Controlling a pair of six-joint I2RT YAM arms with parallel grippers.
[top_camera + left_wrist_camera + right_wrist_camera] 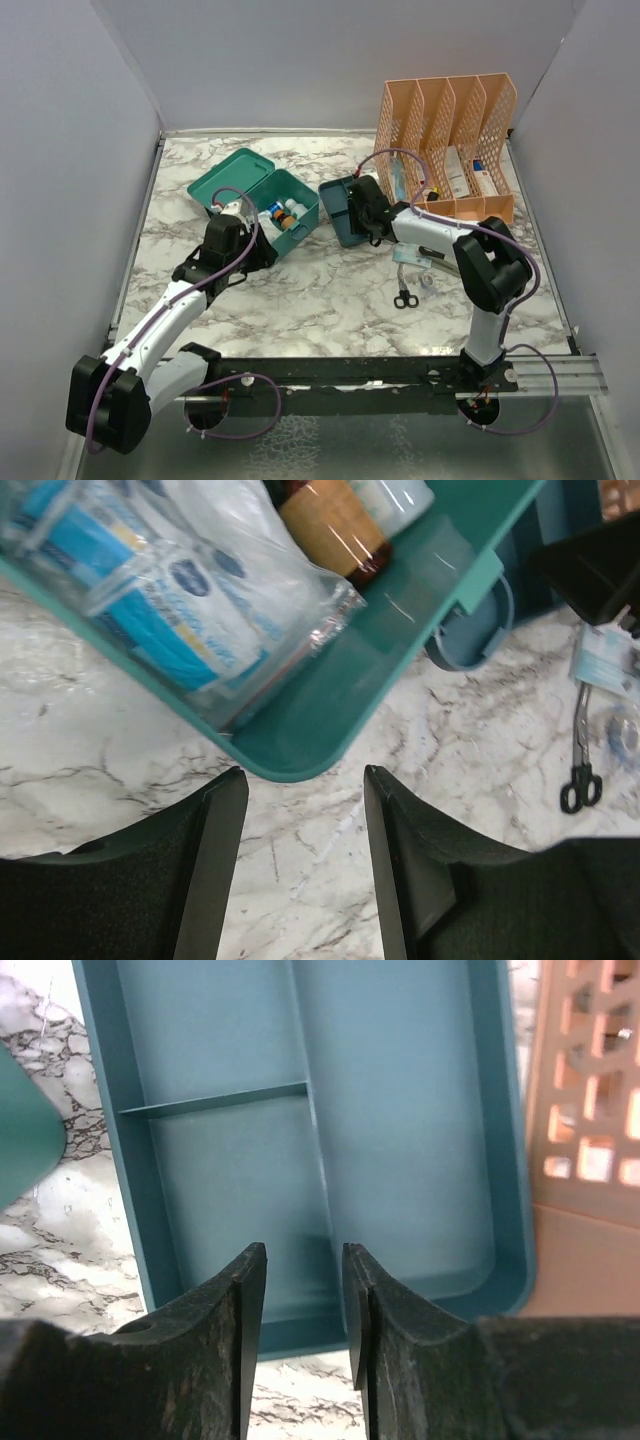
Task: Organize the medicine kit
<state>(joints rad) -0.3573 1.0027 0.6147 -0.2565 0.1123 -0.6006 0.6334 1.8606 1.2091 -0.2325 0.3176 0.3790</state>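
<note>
The teal medicine kit [300, 190] lies open on the marble, its lid [232, 172] tipped back. It holds blue-and-white packets in a clear bag [180, 600] and an amber bottle [335, 525]. My left gripper [252, 230] is open at the kit's near corner [300, 740]. Only bare marble shows between its fingers [225, 840]. The darker teal divided insert tray [338, 215] lies to the right of the kit. My right gripper [302, 1250] hangs open over the tray's near rim [300, 1335], its jaws on either side of the middle divider [305, 1140], not touching it.
A peach lattice file organizer [450, 130] with boxes in it stands at the back right, close to the tray. Black scissors [403, 297] and a small clear packet [412, 257] lie on the marble in front of the right arm. White walls enclose the table.
</note>
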